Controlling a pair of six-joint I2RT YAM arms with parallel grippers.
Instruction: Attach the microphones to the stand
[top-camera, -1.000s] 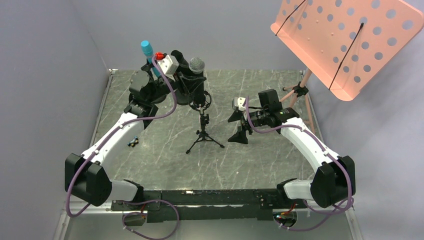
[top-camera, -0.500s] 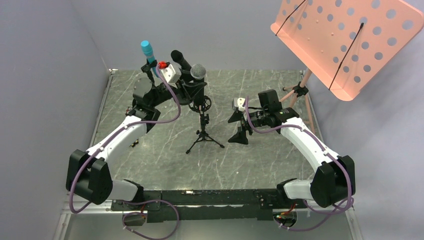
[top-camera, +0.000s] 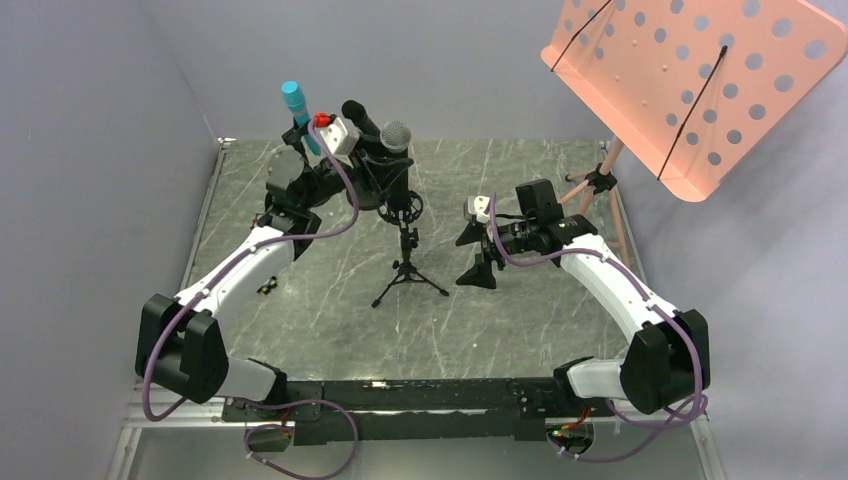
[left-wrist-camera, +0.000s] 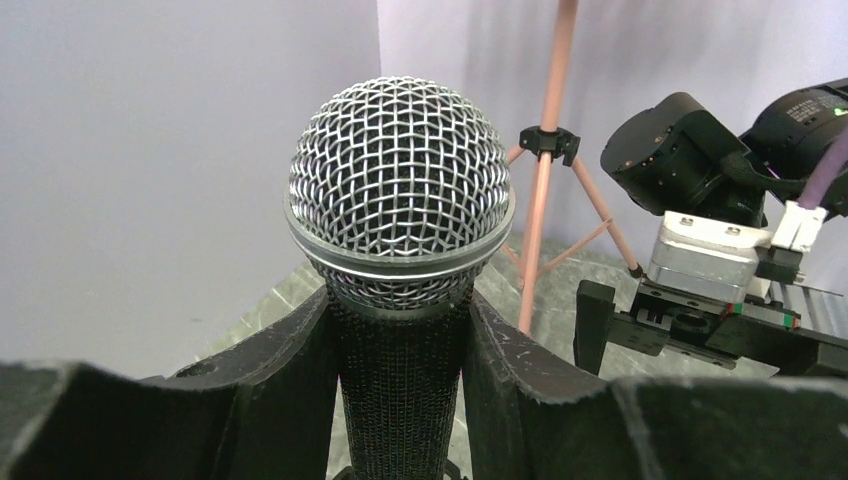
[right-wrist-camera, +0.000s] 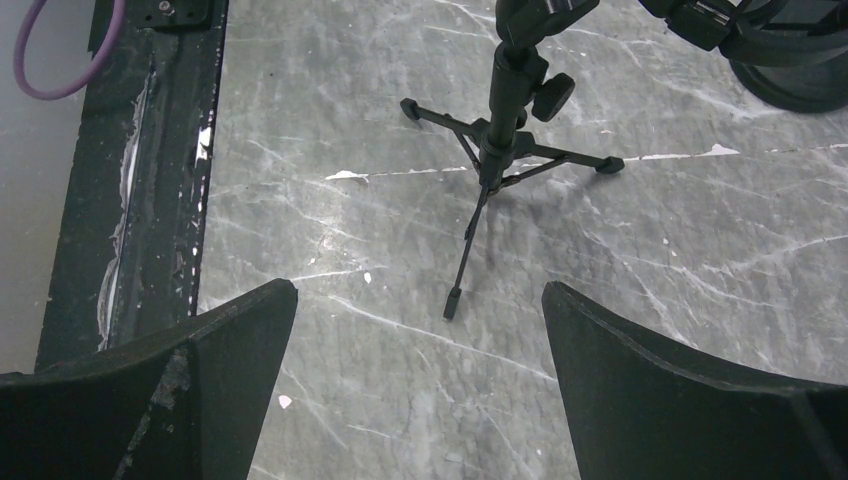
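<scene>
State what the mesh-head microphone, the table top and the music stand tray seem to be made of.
Mesh-head microphone: head looks like woven steel wire, silver-grey, ringed by a shiny metal band.
Table top: grey, white-veined, marble-like; stone or printed laminate, cannot tell.
Music stand tray: peach, smooth painted look, round punched holes; probably sheet metal.

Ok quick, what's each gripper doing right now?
Left gripper: closed on the mesh-head microphone.
Right gripper: open, holding nothing.

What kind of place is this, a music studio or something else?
Probably a robotics lab cell: a left arm and right arm bolted to a marble-patterned table, bare grey walls, and music props, a mesh-head microphone, a tripod stand, a pink sheet-music stand.
</scene>
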